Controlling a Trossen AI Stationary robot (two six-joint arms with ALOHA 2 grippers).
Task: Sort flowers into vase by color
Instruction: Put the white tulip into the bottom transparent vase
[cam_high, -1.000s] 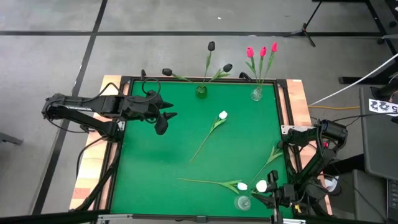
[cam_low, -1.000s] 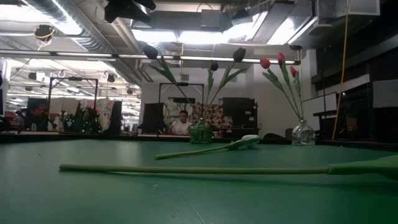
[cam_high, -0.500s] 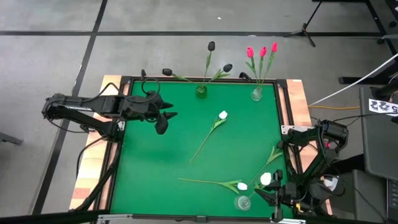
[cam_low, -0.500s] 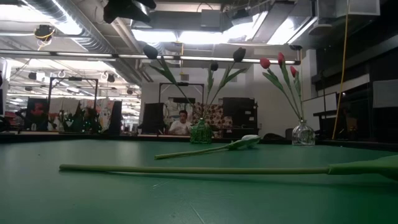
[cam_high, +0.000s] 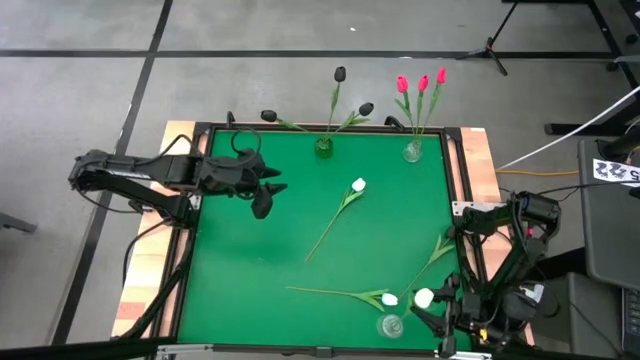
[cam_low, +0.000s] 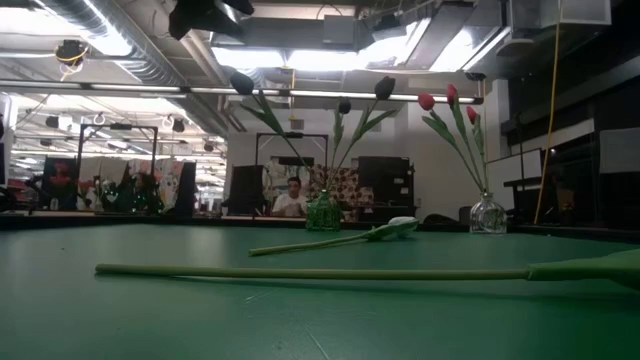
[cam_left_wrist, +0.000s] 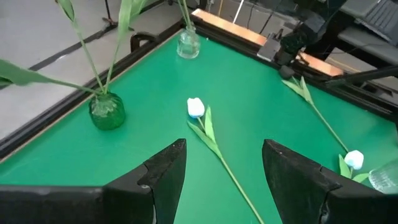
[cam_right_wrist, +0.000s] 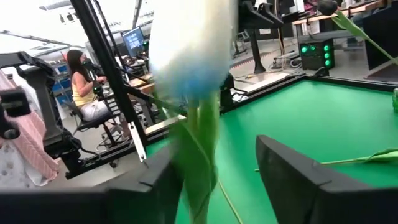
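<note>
Two white tulips are out of the vases. One lies mid-table (cam_high: 345, 205), its head (cam_left_wrist: 196, 107) ahead of my open left gripper (cam_high: 268, 196), which hovers over the table's left part. A second lies near the near edge (cam_high: 340, 294), shown as a long stem in the low view (cam_low: 300, 272). The third white tulip (cam_high: 424, 297) is at my right gripper (cam_high: 438, 305), near the near right corner. Its head (cam_right_wrist: 193, 56) shows blurred close to the camera. Its stem (cam_right_wrist: 202, 168) runs down between the parted fingers. My right gripper has the third white tulip's stem (cam_right_wrist: 205, 149), just below the head, between its open fingers, close to the inner side of one finger (cam_right_wrist: 155, 180). I cannot tell whether the finger touches it. The lower end (cam_high: 442, 245) is in the near clear vase.
A green vase (cam_high: 323, 146) with three black tulips and a clear vase (cam_high: 412, 152) with three red-pink tulips stand at the far edge. Another clear vase (cam_high: 390, 325) stands at the near edge beside my right gripper. A raised dark rim (cam_high: 190, 240) frames the green table.
The white tulip head at my right gripper has shifted a little toward the far edge and back again, along with the gripper. The left arm and the other flowers have kept still.
</note>
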